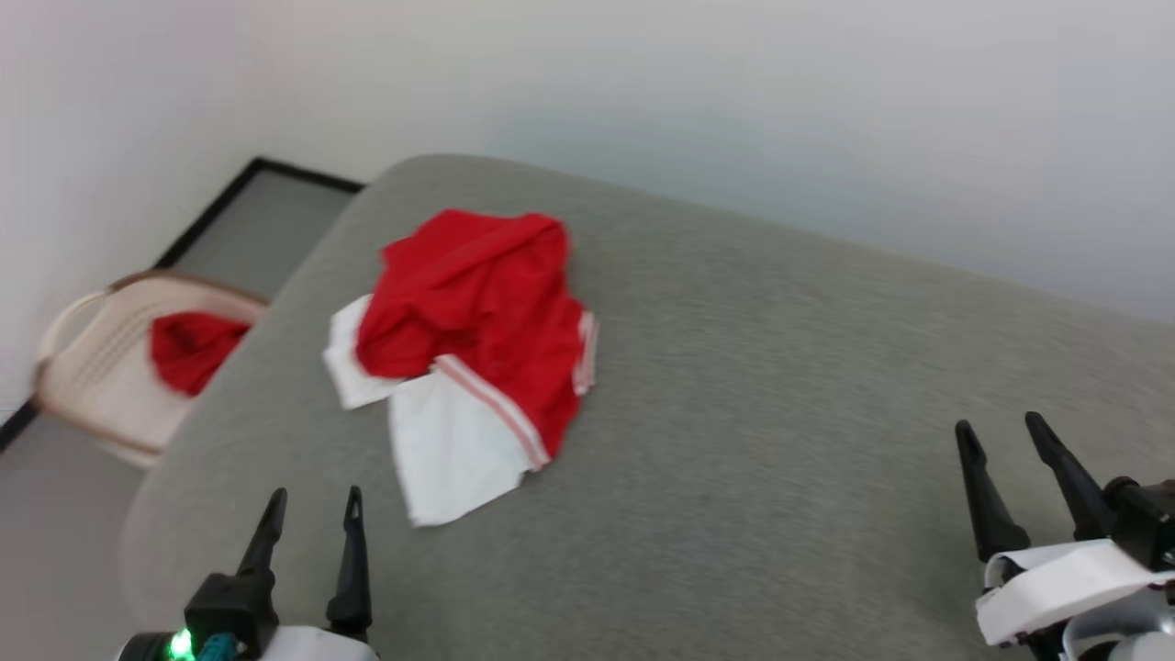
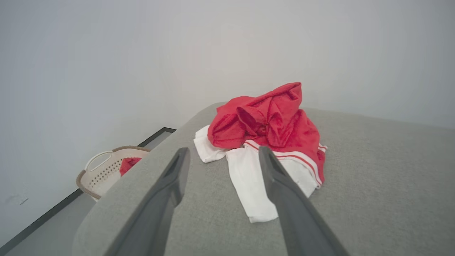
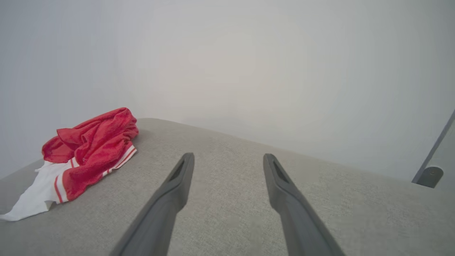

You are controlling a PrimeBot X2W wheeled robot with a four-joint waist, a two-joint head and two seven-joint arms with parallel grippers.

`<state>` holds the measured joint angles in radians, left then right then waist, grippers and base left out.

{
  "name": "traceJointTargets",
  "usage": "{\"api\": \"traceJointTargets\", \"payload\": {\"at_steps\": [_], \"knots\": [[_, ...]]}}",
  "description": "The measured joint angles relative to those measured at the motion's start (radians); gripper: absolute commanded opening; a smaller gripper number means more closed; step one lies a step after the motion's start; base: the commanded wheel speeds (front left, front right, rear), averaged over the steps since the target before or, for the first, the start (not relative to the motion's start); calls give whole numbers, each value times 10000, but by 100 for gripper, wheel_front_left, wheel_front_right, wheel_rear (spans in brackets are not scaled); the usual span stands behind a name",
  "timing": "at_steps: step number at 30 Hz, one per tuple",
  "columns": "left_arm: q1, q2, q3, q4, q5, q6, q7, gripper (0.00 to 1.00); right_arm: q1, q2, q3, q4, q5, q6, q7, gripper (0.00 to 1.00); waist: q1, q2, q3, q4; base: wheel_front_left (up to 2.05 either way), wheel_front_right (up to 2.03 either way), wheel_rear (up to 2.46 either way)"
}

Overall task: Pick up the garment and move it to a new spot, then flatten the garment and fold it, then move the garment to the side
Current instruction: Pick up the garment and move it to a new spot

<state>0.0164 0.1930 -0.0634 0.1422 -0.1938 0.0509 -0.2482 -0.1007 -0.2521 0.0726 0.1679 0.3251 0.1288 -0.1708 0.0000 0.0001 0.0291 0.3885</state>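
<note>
Grey padded surface, perhaps a bed; white wall.

Red shirt with white sleeve ends and striped trim, crumpled in a heap, near the grey cushion's far left corner

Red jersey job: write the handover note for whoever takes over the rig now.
Left gripper: open, empty, short of the red jersey.
Right gripper: open, empty, over a bare part of the grey cushion, well to the right of the shirt.
The red jersey lies in a crumpled heap toward the cushion's left end, untouched.
Done: nothing that shows.
Left: pick up, move, flatten, fold, set aside.
</note>
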Motion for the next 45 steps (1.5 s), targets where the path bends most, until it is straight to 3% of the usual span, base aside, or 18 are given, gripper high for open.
{"api": "traceJointTargets", "payload": {"at_steps": [10,16,25,30,36,39,45], "knots": [[931,-274,562,-832,-278,617,-90,100,-1306,-161,1549,508,345,0,184,100,0,0,237,1367,0,0,0],[1415,-447,857,-1298,-403,813,-119,100,-2001,-272,2383,1087,640,0,15,100,0,0,475,1584,-5,-5,-5],[1585,-619,825,-1613,-353,853,-157,100,-2224,-570,2767,1590,1066,0,-330,100,-1,0,396,1548,-6,-6,-6],[1404,-470,679,-1689,-353,552,-157,100,-2211,-594,2784,1674,1135,0,-497,100,-1,0,327,1501,0,0,0],[-485,196,84,-1446,-230,-301,456,100,-1760,-640,2276,1480,882,0,-671,100,0,0,263,1352,0,0,0],[-1957,393,-176,-803,-282,-869,708,100,-1411,-585,1996,1170,686,0,-656,100,0,0,223,1229,0,0,0],[-4401,938,-180,1283,-439,-1338,617,100,-1525,-523,2238,483,362,0,-207,100,0,0,214,646,0,0,0]]}}
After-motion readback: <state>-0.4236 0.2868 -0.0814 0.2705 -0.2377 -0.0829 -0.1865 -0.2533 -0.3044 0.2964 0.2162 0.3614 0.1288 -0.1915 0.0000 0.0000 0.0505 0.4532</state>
